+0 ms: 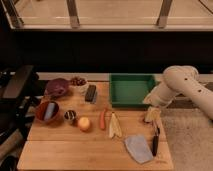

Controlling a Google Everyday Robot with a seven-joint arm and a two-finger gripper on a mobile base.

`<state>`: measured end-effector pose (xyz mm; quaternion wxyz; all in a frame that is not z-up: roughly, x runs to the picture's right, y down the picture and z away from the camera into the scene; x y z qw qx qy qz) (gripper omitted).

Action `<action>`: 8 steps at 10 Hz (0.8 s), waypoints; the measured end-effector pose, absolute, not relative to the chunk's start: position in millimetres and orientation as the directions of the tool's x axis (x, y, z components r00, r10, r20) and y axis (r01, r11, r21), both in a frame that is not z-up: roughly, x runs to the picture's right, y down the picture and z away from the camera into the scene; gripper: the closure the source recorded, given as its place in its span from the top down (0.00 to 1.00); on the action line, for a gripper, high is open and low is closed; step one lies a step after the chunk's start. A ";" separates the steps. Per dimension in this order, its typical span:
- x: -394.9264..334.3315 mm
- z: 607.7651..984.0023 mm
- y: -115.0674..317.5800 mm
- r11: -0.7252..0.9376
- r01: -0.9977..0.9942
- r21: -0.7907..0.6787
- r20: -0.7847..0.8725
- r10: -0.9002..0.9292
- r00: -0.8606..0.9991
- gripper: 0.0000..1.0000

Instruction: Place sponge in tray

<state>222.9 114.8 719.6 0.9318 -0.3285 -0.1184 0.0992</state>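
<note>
One small pale sponge (48,111) lies in the red bowl (39,115) at the table's left end, well apart from the green tray (131,103). I judge it light, soft and squashy, best pinched across its short sides. My gripper (152,115) hangs by the tray's near right corner; whether it is open or closed I cannot tell.

High frontal view; end effector (152,119) right
</note>
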 end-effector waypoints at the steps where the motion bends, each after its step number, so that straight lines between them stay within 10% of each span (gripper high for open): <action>1: 190.6 725.5 116.0 0.749 -0.090 -0.657 0.230 0.313 0.921 0.65; 8: 99.3 741.7 126.8 0.764 -0.109 -0.636 0.361 0.418 0.834 0.65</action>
